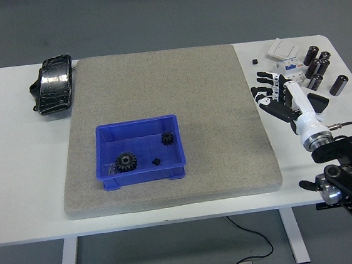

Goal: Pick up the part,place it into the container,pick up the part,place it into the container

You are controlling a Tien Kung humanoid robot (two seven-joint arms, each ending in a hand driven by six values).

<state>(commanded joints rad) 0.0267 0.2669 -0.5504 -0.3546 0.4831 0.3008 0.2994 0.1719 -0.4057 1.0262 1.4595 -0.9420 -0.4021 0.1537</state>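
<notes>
A black pedal-like device [52,84] lies at the table's [17,180] ten o'clock corner, just off the left edge of the grey felt mat [159,89] that covers the middle of the white top. On the mat, toward seven o'clock of its centre, sits the blue container [137,126], an open rectangular bin. Inside it, the large black gear [126,161] rests on the floor at the bin's seven o'clock side, with a tiny pale bit just left of it. A small black piece [156,162] lies near the front wall at five o'clock, and the small black gear [168,138] sits at the bin's three o'clock side, close to the right wall. Beyond the mat's right edge, at the table's two o'clock, are white switch-like blocks [282,49] and a cluster of black cylinders [320,66], some upright. The right hand [273,90], white with black fingertips, hovers over this area at three o'clock of the table, fingers spread apart and holding nothing, pointing toward eleven o'clock. Its black arm [351,183] enters from the lower right corner.
</notes>
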